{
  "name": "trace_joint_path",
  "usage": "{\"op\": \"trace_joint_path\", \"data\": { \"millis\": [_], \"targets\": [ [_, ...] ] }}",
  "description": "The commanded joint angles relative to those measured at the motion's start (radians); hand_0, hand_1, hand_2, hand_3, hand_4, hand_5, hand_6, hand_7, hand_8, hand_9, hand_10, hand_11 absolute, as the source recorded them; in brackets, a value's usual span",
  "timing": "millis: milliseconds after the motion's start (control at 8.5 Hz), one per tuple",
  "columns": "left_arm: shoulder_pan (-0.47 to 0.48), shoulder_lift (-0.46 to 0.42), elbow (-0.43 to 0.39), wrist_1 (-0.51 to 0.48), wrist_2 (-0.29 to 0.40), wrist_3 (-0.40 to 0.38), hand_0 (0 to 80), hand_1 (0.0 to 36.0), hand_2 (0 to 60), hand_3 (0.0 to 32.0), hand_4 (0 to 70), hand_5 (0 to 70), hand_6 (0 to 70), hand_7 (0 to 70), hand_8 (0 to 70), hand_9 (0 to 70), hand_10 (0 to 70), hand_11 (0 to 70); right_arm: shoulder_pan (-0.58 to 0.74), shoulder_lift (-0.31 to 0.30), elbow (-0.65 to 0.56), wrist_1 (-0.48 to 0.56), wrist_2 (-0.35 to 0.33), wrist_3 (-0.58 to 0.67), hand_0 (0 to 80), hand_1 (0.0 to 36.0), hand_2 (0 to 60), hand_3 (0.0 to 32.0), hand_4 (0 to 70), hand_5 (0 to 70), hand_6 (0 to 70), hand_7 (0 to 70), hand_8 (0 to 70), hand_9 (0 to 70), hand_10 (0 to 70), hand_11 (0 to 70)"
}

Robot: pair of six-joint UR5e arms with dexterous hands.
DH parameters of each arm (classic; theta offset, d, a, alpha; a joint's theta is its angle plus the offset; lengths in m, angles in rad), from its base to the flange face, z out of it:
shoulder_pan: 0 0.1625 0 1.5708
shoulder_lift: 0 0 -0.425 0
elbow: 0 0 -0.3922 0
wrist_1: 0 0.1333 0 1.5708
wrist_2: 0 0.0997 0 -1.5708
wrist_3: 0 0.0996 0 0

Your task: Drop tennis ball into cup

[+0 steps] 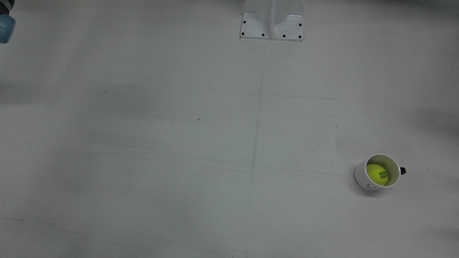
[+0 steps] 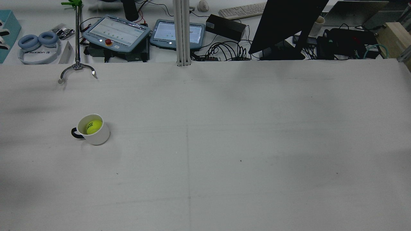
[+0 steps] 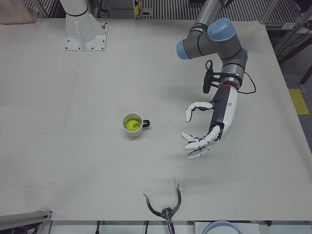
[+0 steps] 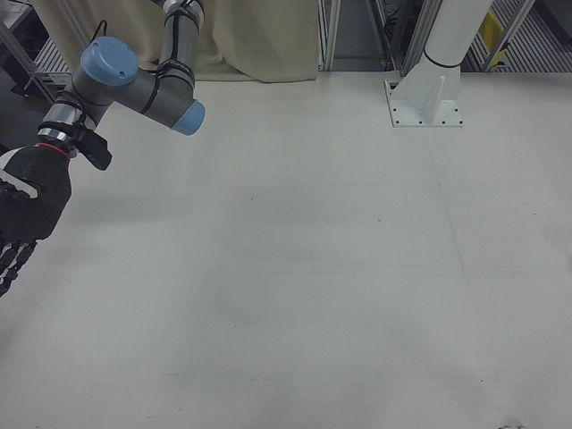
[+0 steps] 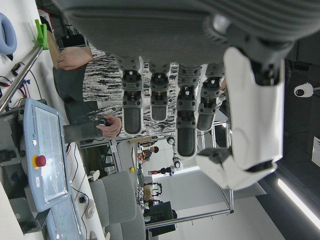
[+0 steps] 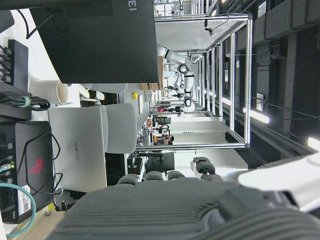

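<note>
Ball [image 1: 376, 174] w/ black print in cup [image 1: 368, 181]; left hand [image 3: 202, 131] open.

White table [image 2: 224, 144] with a faint centre seam. Along its far edge: two tablet consoles [image 2: 117, 33], keyboard [image 2: 242, 10], black monitor [image 2: 285, 24], headphones [image 2: 38, 43], tangled cables [image 2: 224, 51]. Beige curtain [image 4: 259, 40] behind; ceiling strip light [image 5: 297, 195].

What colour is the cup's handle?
Black, on a white cup; the handle shows best in the rear view.
</note>
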Motion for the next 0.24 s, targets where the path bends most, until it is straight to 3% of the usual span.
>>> {"op": "trace_joint_path", "data": {
  "millis": [0, 118],
  "targets": [
    [-0.002, 0.021, -0.004, -0.006, 0.002, 0.000, 58.6, 29.3, 44.8, 0.0, 28.9, 17.3, 48.7, 34.6, 21.2, 21.8, 24.0, 37.1, 0.000, 0.000, 0.000, 0.000, 0.000, 0.000, 0.0, 0.0, 0.0, 0.0, 0.0, 0.0, 0.0, 0.0, 0.0, 0.0, 0.0, 0.0],
    [-0.001, 0.023, -0.005, -0.006, 0.002, -0.001, 58.6, 29.2, 44.8, 0.0, 28.1, 17.7, 50.8, 34.0, 21.6, 21.5, 24.0, 37.2, 0.000, 0.000, 0.000, 0.000, 0.000, 0.000, 0.0, 0.0, 0.0, 0.0, 0.0, 0.0, 0.0, 0.0, 0.0, 0.0, 0.0, 0.0]
  ]
}}
